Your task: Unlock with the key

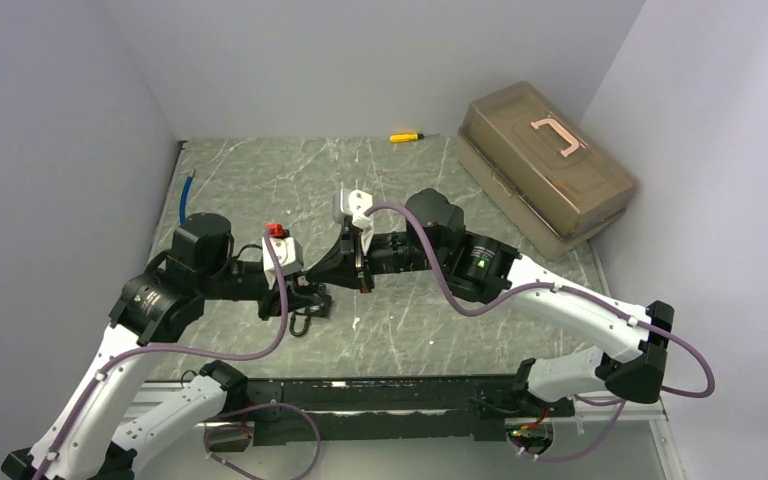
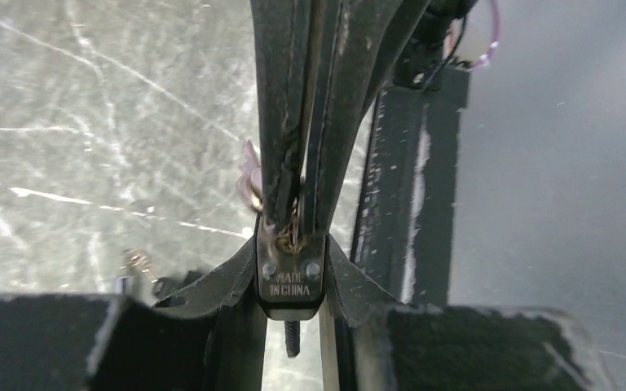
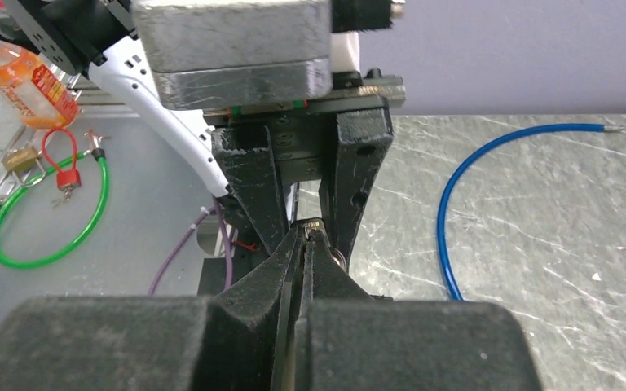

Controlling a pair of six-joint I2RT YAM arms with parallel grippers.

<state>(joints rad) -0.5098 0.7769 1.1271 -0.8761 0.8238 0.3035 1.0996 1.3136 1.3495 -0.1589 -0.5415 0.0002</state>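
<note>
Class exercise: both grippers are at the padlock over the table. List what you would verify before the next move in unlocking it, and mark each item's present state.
1. Padlock clamped in the left gripper: ok.
2. Right gripper shut on the key: ok, brass shows between its tips.
3. Right gripper's tips meet the padlock's end: ok.
4. Key seated fully in the keyhole: cannot tell, the fingers hide it.
5. Blue cable lies apart from both grippers: ok.
</note>
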